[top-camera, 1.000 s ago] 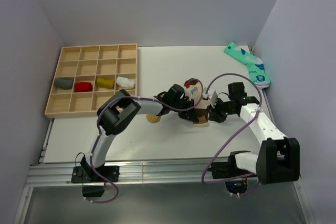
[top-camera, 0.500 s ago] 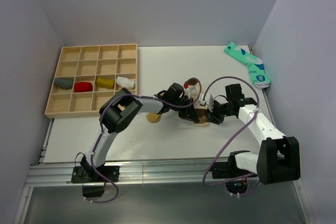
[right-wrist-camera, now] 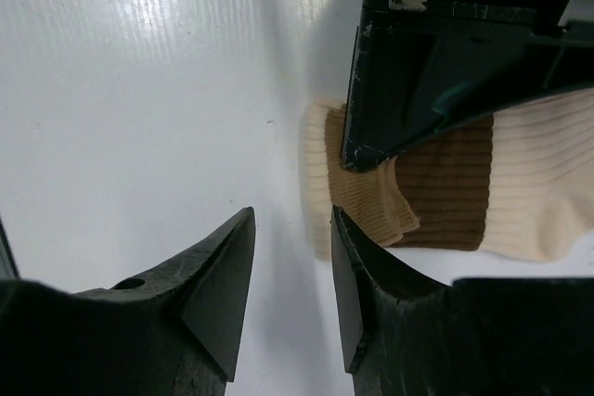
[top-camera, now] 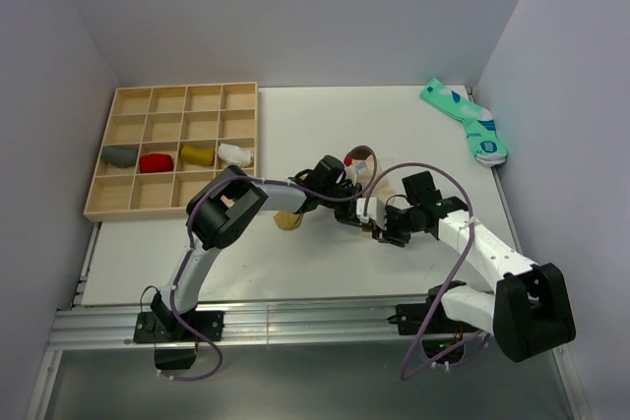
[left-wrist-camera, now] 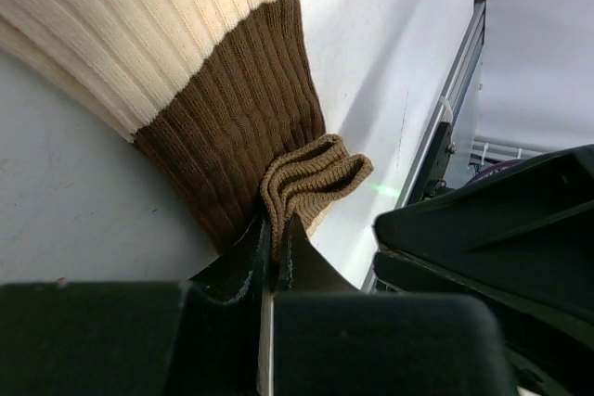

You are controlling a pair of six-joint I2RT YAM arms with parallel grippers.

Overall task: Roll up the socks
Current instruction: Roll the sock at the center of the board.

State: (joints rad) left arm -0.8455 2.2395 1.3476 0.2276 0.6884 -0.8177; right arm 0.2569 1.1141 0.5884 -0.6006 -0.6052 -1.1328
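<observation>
The beige sock [left-wrist-camera: 158, 34] with dark brown bands lies on the white table, in the middle in the top view [top-camera: 380, 193]. My left gripper [left-wrist-camera: 275, 240] is shut on the sock's folded tan cuff [left-wrist-camera: 316, 176]; from above it [top-camera: 361, 214] sits at the sock's near end. My right gripper [right-wrist-camera: 292, 229] is open and empty, low over bare table just on the near side of the cuff [right-wrist-camera: 367, 197]. From above it [top-camera: 382, 233] is next to the left gripper's fingers [right-wrist-camera: 418, 62]. A mustard-yellow sock piece [top-camera: 288, 221] peeks out under the left arm.
A wooden compartment tray [top-camera: 98, 206] at the left holds grey [top-camera: 120, 155], red [top-camera: 156, 162], mustard [top-camera: 197, 154] and white [top-camera: 234, 153] rolled socks. A teal sock pair [top-camera: 468, 123] lies at the far right by the wall.
My right arm has swung left and toward the near edge, bringing its open gripper beside the sock's cuff. The left gripper has stayed shut on the cuff.
</observation>
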